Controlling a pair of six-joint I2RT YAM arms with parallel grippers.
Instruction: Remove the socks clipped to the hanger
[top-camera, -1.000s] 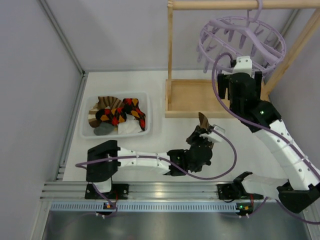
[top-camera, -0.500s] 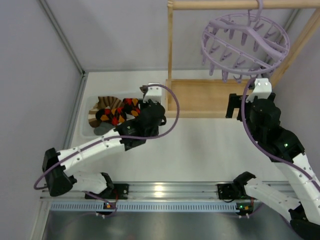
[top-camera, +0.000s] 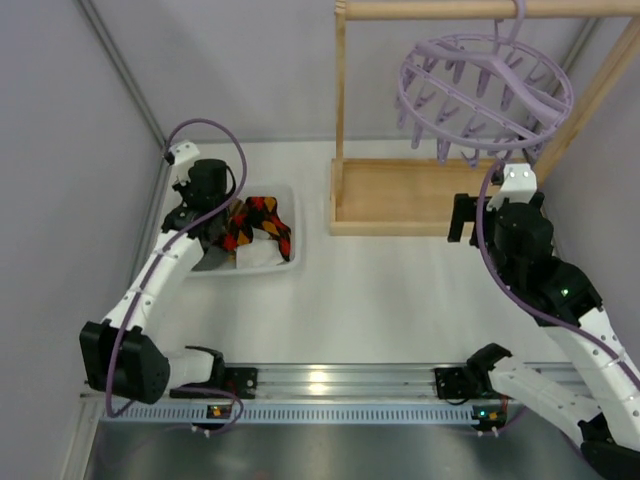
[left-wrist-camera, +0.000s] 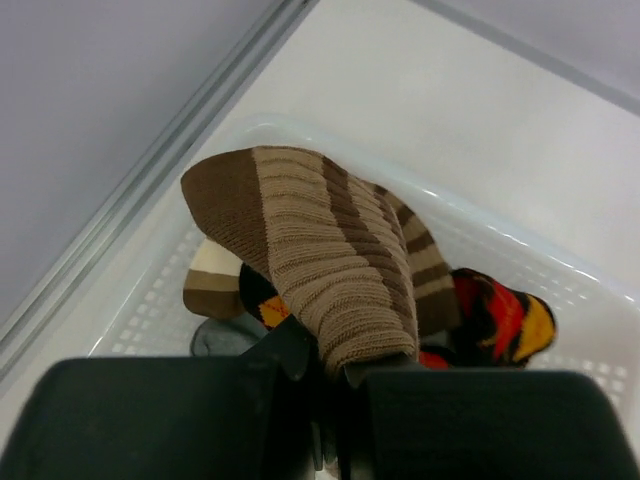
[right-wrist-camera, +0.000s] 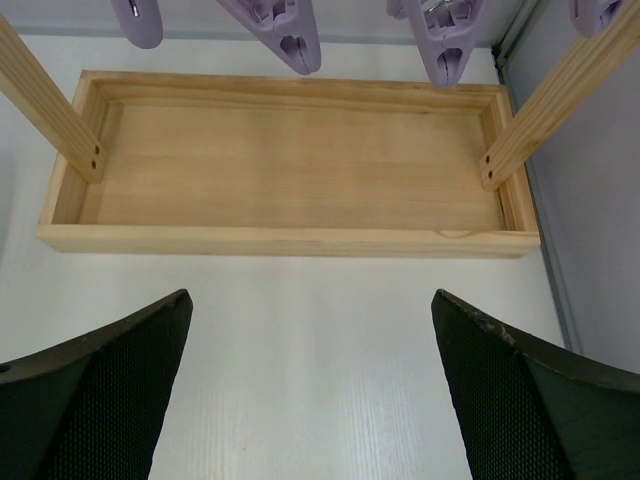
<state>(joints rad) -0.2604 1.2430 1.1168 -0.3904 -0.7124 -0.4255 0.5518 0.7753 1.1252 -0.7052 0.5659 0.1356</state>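
My left gripper (left-wrist-camera: 335, 365) is shut on a brown-and-tan striped sock (left-wrist-camera: 310, 230) and holds it over the white basket (left-wrist-camera: 330, 140) at the table's left. In the basket lie a red, black and orange diamond-patterned sock (top-camera: 260, 215), another striped sock (left-wrist-camera: 205, 285) and a white sock (top-camera: 258, 255). The lavender hanger (top-camera: 485, 85) hangs by its hook from the wooden rack's top bar at the back right. The pegs (right-wrist-camera: 290, 40) that show are bare. My right gripper (right-wrist-camera: 311, 296) is open wide and empty, in front of the rack and below the hanger.
The wooden rack's base tray (right-wrist-camera: 290, 170) lies just ahead of the right gripper, with upright posts (right-wrist-camera: 50, 100) at its ends. A grey sock (left-wrist-camera: 225, 335) lies in the basket. A metal rail (top-camera: 120, 270) runs beside the basket along the left wall.
The left arm swung from the middle of the table to the basket, carrying the striped sock. The right gripper drew back and down from the hanger and opened fully.
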